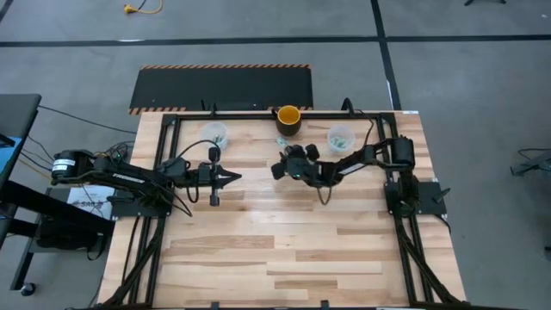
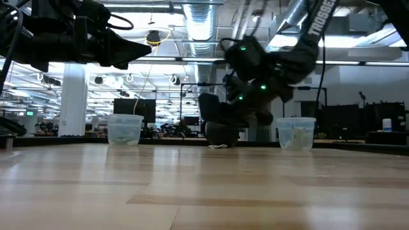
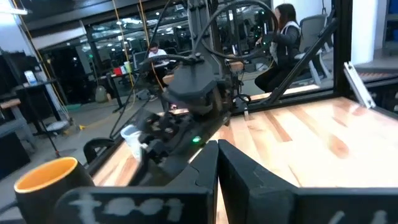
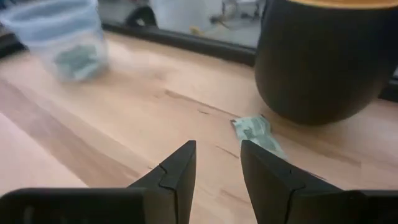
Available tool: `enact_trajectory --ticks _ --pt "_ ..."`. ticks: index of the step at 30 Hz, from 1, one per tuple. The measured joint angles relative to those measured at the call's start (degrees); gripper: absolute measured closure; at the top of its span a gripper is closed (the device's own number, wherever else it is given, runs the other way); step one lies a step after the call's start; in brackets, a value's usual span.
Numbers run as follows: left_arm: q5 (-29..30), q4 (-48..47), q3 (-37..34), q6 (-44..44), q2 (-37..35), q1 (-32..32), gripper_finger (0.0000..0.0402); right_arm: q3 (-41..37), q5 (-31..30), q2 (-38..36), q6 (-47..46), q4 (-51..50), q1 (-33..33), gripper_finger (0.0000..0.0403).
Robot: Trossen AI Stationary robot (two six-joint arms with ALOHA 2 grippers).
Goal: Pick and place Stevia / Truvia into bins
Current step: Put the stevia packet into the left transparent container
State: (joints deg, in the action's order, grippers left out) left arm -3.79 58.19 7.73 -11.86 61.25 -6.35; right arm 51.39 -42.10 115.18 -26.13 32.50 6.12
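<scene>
A pale wooden bench (image 1: 284, 250) carries both dark arms, the left arm (image 1: 129, 176) lying across its left side and the right arm (image 1: 370, 159) reaching in from the right toward the back middle. Along the back edge stand three cups: a clear cup (image 1: 213, 134) on the left, a yellow-orange cup (image 1: 288, 119) with a dark outside in the middle, and a second clear cup (image 1: 341, 138) on the right, each clear one with greenish packets showing inside. The left claw (image 1: 231, 177) hangs above the bench near the left clear cup, its fingers clenched tight together with nothing between them. The right claw (image 4: 217, 168) sits low in front of the dark cup, its fingers (image 4: 177, 171) parted and empty — nothing grasped. One small green-and-white sachet (image 4: 256, 132) lies flat on the wood just at the foot of the dark cup, a little ahead of the right claw's tips and slightly to one side of the gap — near, but not touched.
</scene>
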Motion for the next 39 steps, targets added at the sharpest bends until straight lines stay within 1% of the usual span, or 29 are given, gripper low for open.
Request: enact_trajectory --ticks 4,6,8,10,11,13,17,22,25,29,39 --pt "1.22 0.00 0.00 4.12 0.00 0.00 0.0401 5.26 2.11 0.00 -4.67 -13.04 1.71 0.0282" --pt "1.67 0.00 0.00 5.07 0.00 0.00 0.0401 6.94 4.88 0.00 -5.91 -17.21 2.88 0.0282" --pt "1.68 0.00 0.00 5.23 0.00 -0.02 0.0401 8.00 9.07 0.00 -6.38 -19.10 4.32 0.0282" --pt "1.62 -0.28 0.00 5.28 0.00 -0.02 0.0401 8.25 12.36 0.00 -6.39 -19.26 5.76 0.0282" --pt "1.62 -0.57 0.00 5.30 0.00 -0.02 0.0401 8.25 12.95 0.00 -6.39 -19.41 6.48 0.0282" --pt "1.62 -0.83 0.00 5.34 0.00 -0.02 0.0401 8.25 12.83 0.00 -6.27 -19.45 7.58 0.0282" --pt "1.62 -0.85 0.00 5.57 0.00 -0.02 0.0401 8.25 10.44 0.31 -5.46 -20.09 8.75 0.0282" --pt "1.51 -0.85 0.02 5.91 0.00 0.00 0.0401 8.25 10.54 0.31 -5.47 -20.40 8.99 0.0282" --pt "1.50 -0.87 0.02 6.43 0.00 0.00 0.0401 8.25 11.05 0.31 -5.47 -20.38 8.99 0.0282" --pt "1.49 -0.85 0.02 6.74 0.00 0.00 0.0401 8.25 13.97 0.32 -5.53 -20.56 9.26 0.0282" --pt "1.46 -0.85 0.02 7.94 0.00 0.00 0.0401 8.25 15.22 0.33 -5.63 -22.21 10.38 0.0282"
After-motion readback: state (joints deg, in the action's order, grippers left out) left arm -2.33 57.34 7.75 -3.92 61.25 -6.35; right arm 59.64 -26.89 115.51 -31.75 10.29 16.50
